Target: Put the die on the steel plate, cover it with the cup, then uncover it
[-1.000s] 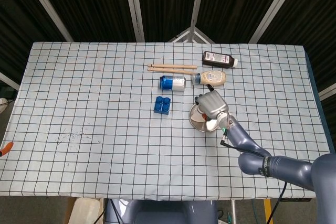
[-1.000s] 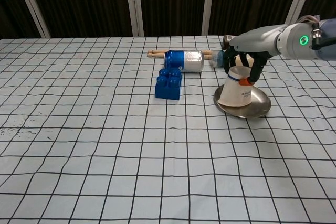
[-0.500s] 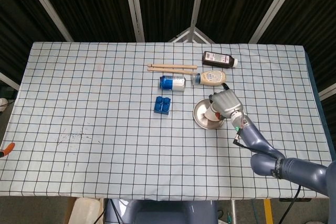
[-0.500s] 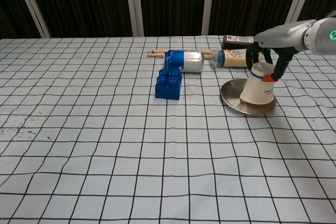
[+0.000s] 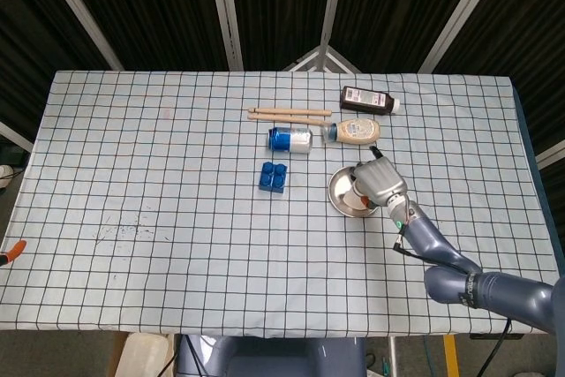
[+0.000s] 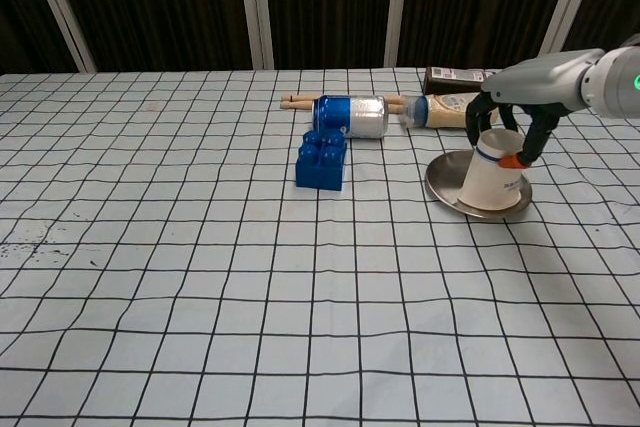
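A white paper cup [image 6: 493,182] stands upside down, slightly tilted, on the right part of the round steel plate [image 6: 443,180]. My right hand [image 6: 510,133] grips the cup's upturned base from above, fingers wrapped around it. In the head view the right hand [image 5: 380,181] covers most of the cup, and the steel plate [image 5: 340,192] shows to its left. No die is visible in either view. Only the orange fingertip of the left hand appears, at the left edge of the head view.
A blue block [image 6: 322,159] lies left of the plate. Behind it are a blue can [image 6: 350,116] on its side, wooden sticks [image 6: 298,101], a beige bottle [image 6: 447,110] and a dark bottle [image 6: 455,75]. My left hand's orange fingertip shows at the table's left edge.
My right hand has carried the cup from the plate's left side to its right side. The plate has slid a little to the right.
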`<state>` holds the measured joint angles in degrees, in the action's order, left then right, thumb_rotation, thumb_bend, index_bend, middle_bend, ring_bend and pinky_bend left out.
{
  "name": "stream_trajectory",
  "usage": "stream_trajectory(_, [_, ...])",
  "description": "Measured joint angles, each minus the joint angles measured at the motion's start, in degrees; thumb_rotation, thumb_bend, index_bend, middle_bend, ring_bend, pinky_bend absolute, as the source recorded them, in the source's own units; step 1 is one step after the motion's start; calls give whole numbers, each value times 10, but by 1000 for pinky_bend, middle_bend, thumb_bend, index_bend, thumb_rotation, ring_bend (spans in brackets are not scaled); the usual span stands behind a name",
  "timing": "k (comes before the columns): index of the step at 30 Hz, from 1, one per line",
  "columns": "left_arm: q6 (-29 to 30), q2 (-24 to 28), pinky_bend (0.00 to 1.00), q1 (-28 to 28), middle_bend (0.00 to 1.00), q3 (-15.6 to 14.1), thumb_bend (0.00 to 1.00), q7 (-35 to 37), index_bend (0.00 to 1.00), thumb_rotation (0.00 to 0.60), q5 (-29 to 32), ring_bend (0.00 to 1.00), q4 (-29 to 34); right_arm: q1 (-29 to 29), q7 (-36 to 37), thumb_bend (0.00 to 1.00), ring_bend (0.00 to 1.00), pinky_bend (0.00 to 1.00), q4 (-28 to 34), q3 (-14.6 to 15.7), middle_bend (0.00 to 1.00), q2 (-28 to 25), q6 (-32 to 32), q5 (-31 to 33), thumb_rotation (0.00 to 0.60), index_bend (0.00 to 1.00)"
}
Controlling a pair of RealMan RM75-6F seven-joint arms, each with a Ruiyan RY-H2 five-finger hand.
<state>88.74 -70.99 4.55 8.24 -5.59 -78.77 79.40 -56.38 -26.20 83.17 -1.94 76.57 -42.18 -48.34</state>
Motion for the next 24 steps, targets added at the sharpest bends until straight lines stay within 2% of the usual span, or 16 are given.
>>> stream_trajectory(11, [-2, 1, 39, 0, 0, 1, 173, 3, 160, 600, 3, 0, -2, -15, 2, 456, 434, 78, -30, -24, 402, 39, 1, 2, 600, 480])
stream_trajectory(24, [-7, -1, 39, 1, 0, 2, 172, -5, 160, 600, 9, 0, -2, -20, 50, 456, 435, 78, -121, -52, 401, 64, 23, 1, 600, 480])
